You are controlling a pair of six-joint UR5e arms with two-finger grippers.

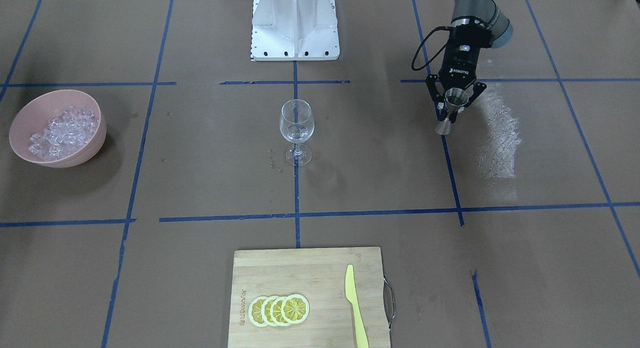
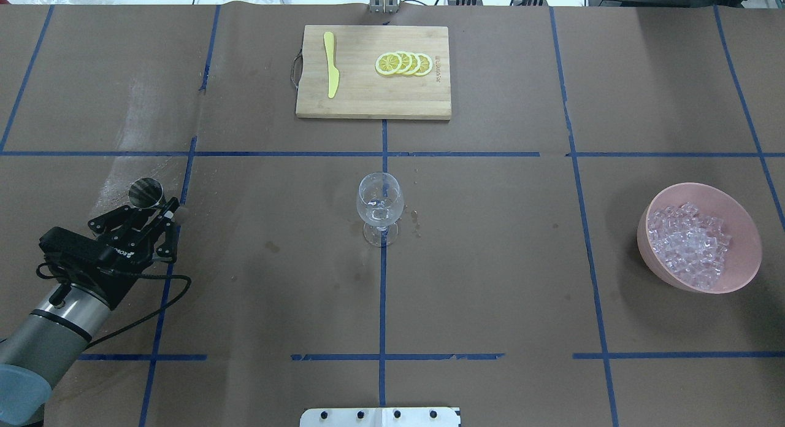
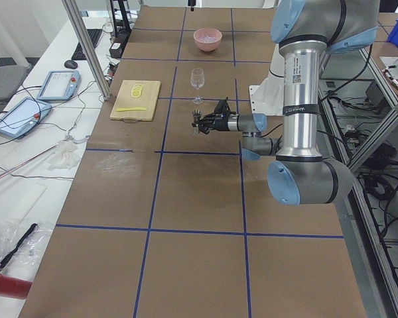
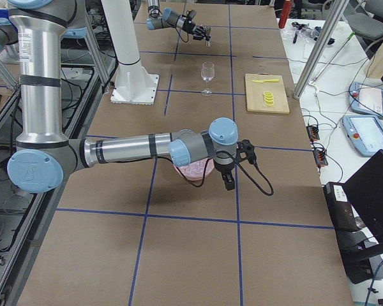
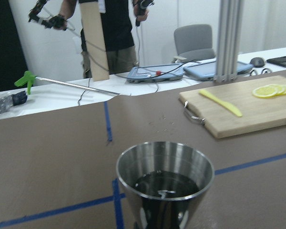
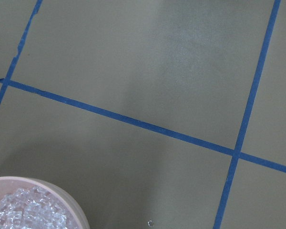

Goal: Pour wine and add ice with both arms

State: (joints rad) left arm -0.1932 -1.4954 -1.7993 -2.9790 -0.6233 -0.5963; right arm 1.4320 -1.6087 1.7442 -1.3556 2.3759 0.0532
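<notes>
Left gripper (image 1: 454, 104) is closed on the narrow waist of a steel jigger (image 1: 444, 125), which is out over the robot's left side of the table (image 1: 200, 188). Left wrist view shows dark liquid (image 5: 164, 185) low in the cup, mouth roughly level. The jigger's foot is well off the paper.

Wine glass (image 1: 296, 123) stands upright at the table's centre on the blue tape line, well apart from the jigger. It has no dark liquid in it, only glints, and a few small drops lie on the paper beside its foot.

Ice (image 1: 64, 130) is heaped in a pink bowl (image 1: 87, 153) on the robot's right side, well apart from the glass. Right gripper (image 4: 230, 183) shows in the right side view, hanging near the bowl. It is wide open. Right wrist view catches just the bowl's edge, so the gripper looks to be beside the bowl, not over it.

Step, by my read: the pour is in hand, wine is loaded but not yet in the glass, and the ice is untouched.

Next move likely calls for carrying the jigger level across to the glass, stopping with its lip over the bowl of the glass, then tilting slowly. A bump could topple the stemmed glass.

Farther out are a wooden cutting board (image 1: 300, 268), lemon slices (image 1: 279, 309) and a yellow knife (image 1: 356, 308).
</notes>
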